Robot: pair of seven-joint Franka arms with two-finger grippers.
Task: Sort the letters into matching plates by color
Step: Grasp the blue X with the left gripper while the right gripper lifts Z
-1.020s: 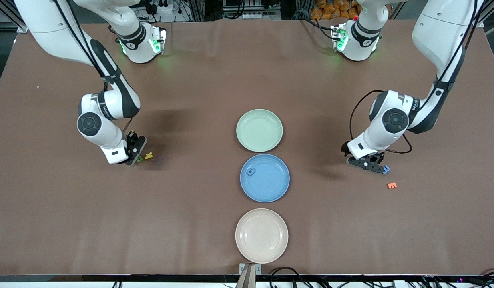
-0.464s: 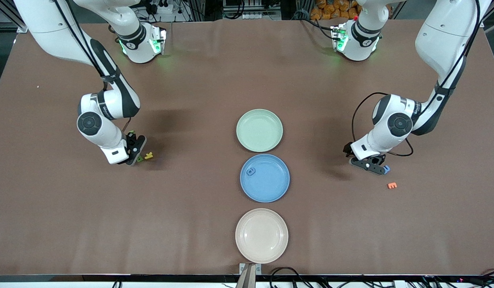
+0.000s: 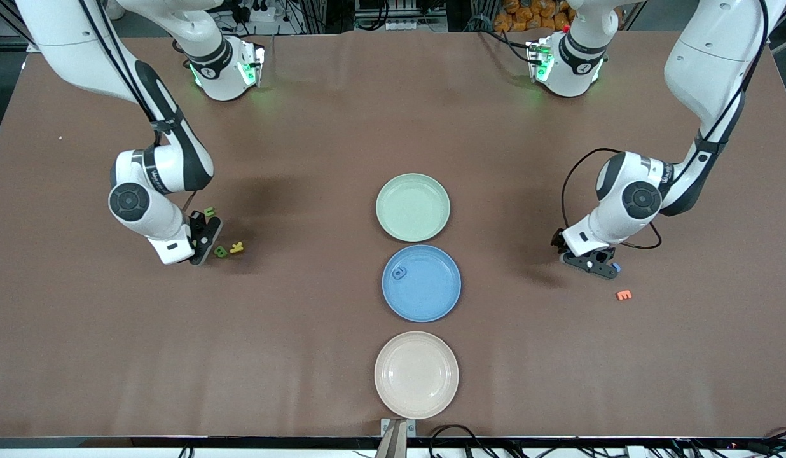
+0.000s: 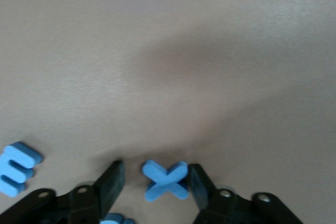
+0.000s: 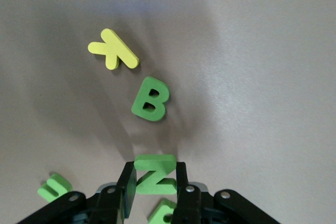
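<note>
White arms (image 3: 628,197), black joints, cables, green lights

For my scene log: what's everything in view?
plates: three, mid-table row: mint green plate farthest from camera, blue plate, cream-beige plate nearest.
green letters: four, right arm's end: green Z held, green B, two more.
blue letters: four: one in blue plate; blue X, blue E, another, left arm's end.
yellow K: one, beside green B.
orange letter: one, near blue X.
right hand: shut on green Z.
left hand: open, astride blue X.
</note>
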